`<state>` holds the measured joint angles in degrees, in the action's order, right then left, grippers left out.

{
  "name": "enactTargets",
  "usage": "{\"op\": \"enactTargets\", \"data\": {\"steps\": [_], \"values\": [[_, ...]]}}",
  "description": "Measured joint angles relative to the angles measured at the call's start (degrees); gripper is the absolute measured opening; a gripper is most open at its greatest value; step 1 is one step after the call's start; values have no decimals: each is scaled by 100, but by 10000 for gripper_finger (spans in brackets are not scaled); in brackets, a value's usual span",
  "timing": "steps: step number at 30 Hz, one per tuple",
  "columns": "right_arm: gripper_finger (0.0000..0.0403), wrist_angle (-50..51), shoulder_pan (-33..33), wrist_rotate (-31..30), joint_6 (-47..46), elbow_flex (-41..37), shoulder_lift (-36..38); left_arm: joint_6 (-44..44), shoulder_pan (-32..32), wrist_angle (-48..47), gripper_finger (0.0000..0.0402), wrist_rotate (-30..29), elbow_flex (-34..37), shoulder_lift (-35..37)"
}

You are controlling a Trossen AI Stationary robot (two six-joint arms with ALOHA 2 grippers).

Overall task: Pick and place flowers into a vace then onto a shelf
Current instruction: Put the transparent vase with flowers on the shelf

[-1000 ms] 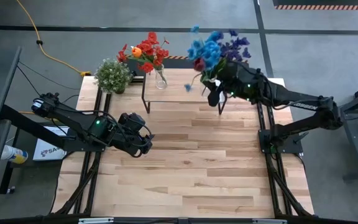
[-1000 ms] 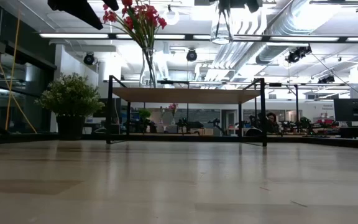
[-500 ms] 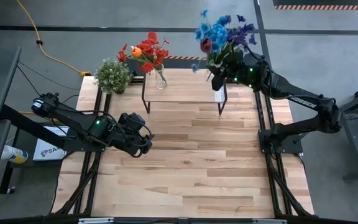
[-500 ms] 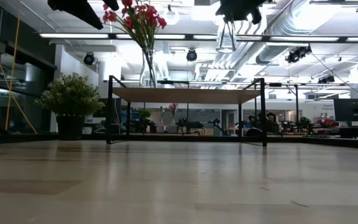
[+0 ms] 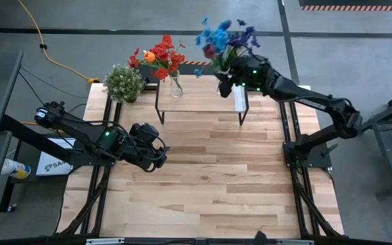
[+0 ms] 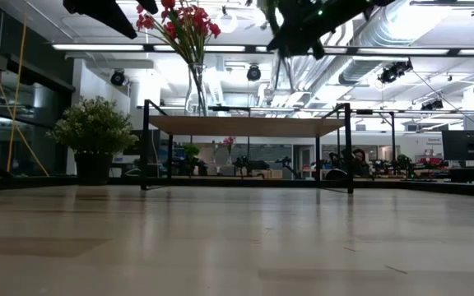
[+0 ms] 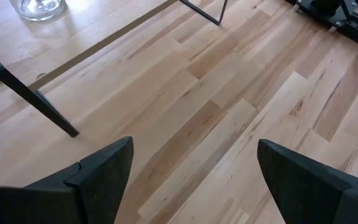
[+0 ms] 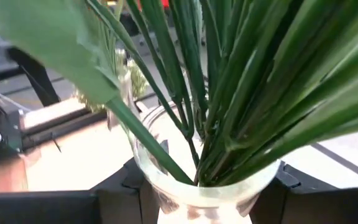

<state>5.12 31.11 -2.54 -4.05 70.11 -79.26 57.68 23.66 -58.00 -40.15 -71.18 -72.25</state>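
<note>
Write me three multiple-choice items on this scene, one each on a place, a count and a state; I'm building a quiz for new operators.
1. Where does the vase of red and orange flowers stand?
A. on the shelf
B. on the tabletop by the left gripper
C. on the floor

2. How many glass vases hold flowers?
A. one
B. two
C. three

3. How is the right gripper?
A. open and empty
B. shut on the glass vase of blue and purple flowers
C. shut on the potted plant

Answers:
1. A: the high view shows it at the shelf's left end, near the potted plant.
2. B: one stands on the shelf, one is carried above its right end.
3. B: the right wrist view shows the fingers either side of the vase; the left gripper waits open over the table.
</note>
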Motion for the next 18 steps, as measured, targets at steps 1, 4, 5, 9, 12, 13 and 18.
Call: {"op": "enactTargets", "data": {"steps": [1,4,5,9,12,13,18], "values": [[164,-10,0,6,5,0,-78,8,0,0,376,-1,0,0],[164,-25,-2,6,103,0,-274,67,0,-2,376,1,0,0],[164,-25,-2,-9,157,0,-330,68,0,-2,376,1,0,0],[164,-48,0,-31,195,-36,-411,95,0,-2,376,1,0,0],[164,-78,2,-79,199,-166,-401,112,0,-2,376,3,0,0],[164,-53,2,-88,199,-199,-400,112,0,-2,376,3,0,0],[164,-12,2,-95,166,-371,-392,112,0,-1,376,3,0,0]]}}
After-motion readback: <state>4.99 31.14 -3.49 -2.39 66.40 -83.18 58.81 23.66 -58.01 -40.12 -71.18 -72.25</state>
